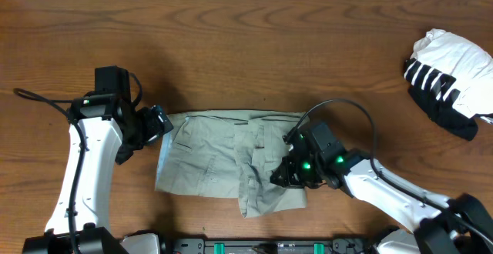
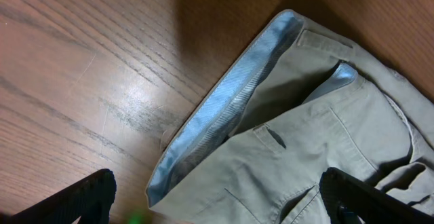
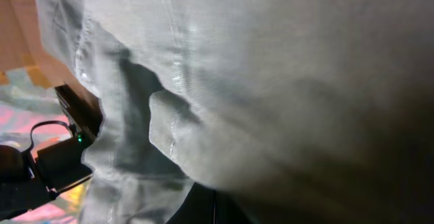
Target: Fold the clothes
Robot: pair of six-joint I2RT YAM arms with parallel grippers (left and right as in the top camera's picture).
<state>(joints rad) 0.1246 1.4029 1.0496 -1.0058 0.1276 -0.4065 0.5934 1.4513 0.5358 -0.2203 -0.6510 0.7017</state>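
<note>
Jaws of the right gripper [image 1: 282, 174] closed on a fold of the trousers [image 1: 219, 158] at their right edge, cloth filling the wrist view; jaws of the left gripper [image 1: 159, 121] spread wide and empty at the blue-lined waistband [image 2: 230, 108] on the left edge. The trousers lie folded on the table [image 1: 231, 54], mid-width near its front edge. A black-and-white garment [image 1: 447, 77] lies well apart at far right.

White arms [image 1: 77, 169], black left tool [image 1: 159, 121]
</note>
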